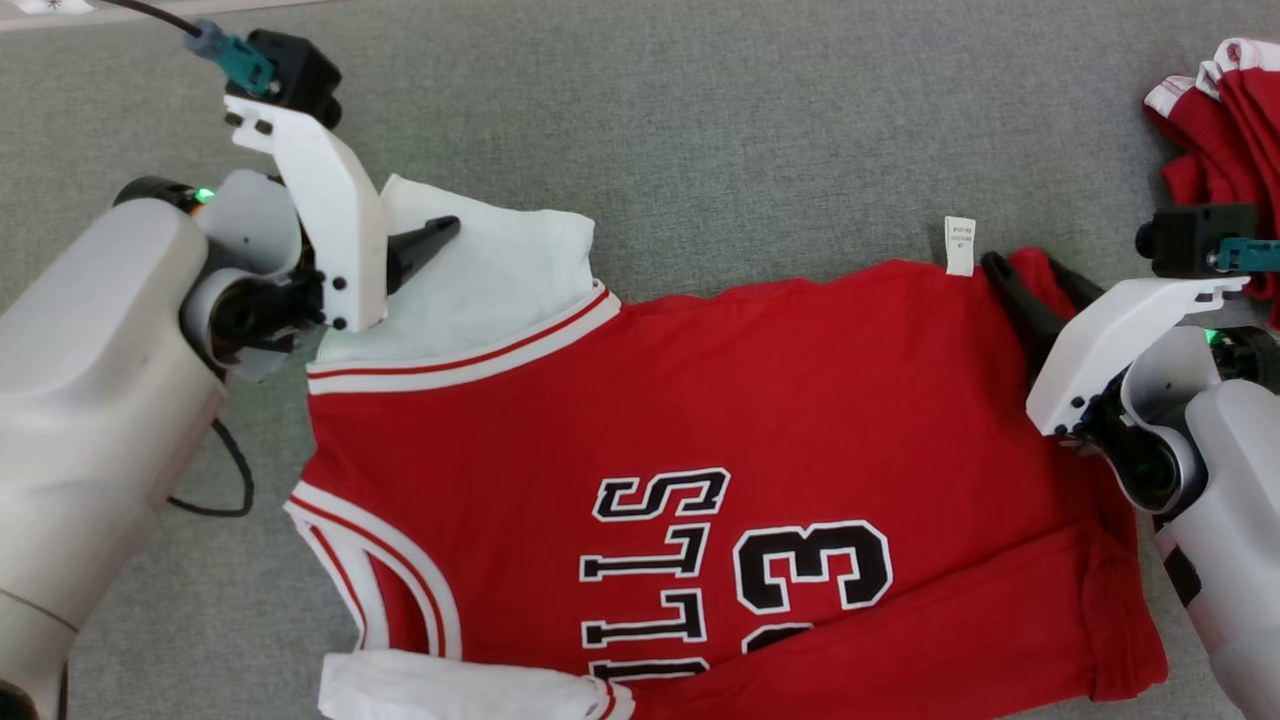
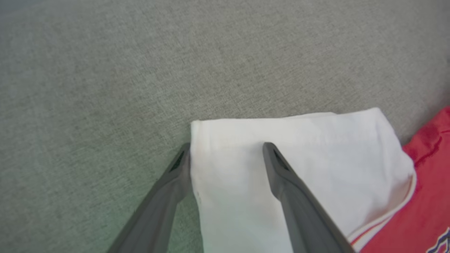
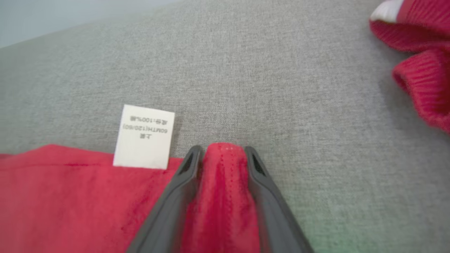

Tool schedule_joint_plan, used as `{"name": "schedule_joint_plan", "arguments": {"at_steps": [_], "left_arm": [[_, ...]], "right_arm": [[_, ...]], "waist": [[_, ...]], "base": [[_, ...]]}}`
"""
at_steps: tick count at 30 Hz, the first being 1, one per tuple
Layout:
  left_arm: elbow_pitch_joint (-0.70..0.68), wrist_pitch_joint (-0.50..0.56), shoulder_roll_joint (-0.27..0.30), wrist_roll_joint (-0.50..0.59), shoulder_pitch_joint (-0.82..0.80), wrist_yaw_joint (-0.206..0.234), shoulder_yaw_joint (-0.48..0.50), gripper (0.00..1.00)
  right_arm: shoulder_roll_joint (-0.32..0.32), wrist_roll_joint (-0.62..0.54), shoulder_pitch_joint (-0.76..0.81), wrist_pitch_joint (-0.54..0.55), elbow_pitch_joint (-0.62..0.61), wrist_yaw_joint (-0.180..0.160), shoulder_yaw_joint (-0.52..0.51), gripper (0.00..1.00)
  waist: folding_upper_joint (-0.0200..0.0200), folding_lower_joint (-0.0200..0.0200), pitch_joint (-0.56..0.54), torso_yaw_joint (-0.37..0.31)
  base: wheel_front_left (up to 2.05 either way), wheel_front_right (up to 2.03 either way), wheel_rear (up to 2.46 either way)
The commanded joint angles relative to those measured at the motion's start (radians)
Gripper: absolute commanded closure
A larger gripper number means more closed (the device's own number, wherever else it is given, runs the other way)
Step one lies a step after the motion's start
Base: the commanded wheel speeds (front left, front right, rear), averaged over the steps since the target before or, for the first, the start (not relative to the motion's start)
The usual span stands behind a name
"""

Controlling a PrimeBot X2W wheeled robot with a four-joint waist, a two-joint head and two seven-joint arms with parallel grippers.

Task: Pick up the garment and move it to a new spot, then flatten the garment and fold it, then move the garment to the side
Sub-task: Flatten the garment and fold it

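Pinching garment hem in right gripper, left gripper open astride sleeve

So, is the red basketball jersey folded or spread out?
Spread out: the red basketball jersey lies open on the grey cloth surface, lettering showing.

1. The garment lies flat on the counter, with its collar end to the left and its hem to the right.
2. The left gripper straddles the edge of the far-left sleeve.
3. The right gripper is at the far-right hem corner, just right of the label, with a fold of cloth between its fingers.
4. A heap of clothes lies further right, apart from the garment.
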Motion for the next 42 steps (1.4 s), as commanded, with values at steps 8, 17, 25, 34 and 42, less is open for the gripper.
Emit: {"name": "schedule_joint_plan", "arguments": {"at_steps": [8, 17, 25, 34, 42], "left_arm": [[-0.001, -0.049, 0.037, -0.023, -0.028, -0.003, -0.062, 1.00], [0.041, -0.137, 0.051, -0.044, -0.040, -0.003, -0.110, 1.00], [0.043, -0.160, 0.050, -0.091, -0.016, -0.003, -0.157, 1.00], [-0.021, -0.108, 0.078, -0.173, 0.029, -0.003, -0.228, 1.00], [-0.132, 0.004, 0.124, -0.288, 0.096, -0.004, -0.277, 1.00]], "right_arm": [[-0.014, 0.059, 0.009, -0.079, 0.047, 0.005, 0.091, 1.00], [-0.015, 0.054, -0.035, -0.248, 0.155, 0.002, 0.063, 1.00], [-0.001, 0.066, -0.025, -0.343, 0.203, 0.002, 0.078, 1.00], [-0.030, 0.116, 0.059, -0.373, 0.210, 0.002, 0.123, 1.00], [-0.061, 0.159, 0.132, -0.356, 0.214, 0.002, 0.169, 1.00]], "waist": [[0.0000, -0.0001, -0.017, 0.002], [0.0000, -0.0001, -0.066, 0.016], [0.0000, -0.0001, -0.152, 0.033], [0.0000, -0.0001, -0.282, 0.057], [0.0000, -0.0001, -0.372, 0.076]], "base": [[0.00, 0.00, 0.00], [0.00, 0.00, 0.00], [0.00, 0.00, 0.00], [0.00, 0.00, 0.00], [0.00, 0.00, 0.00]]}}
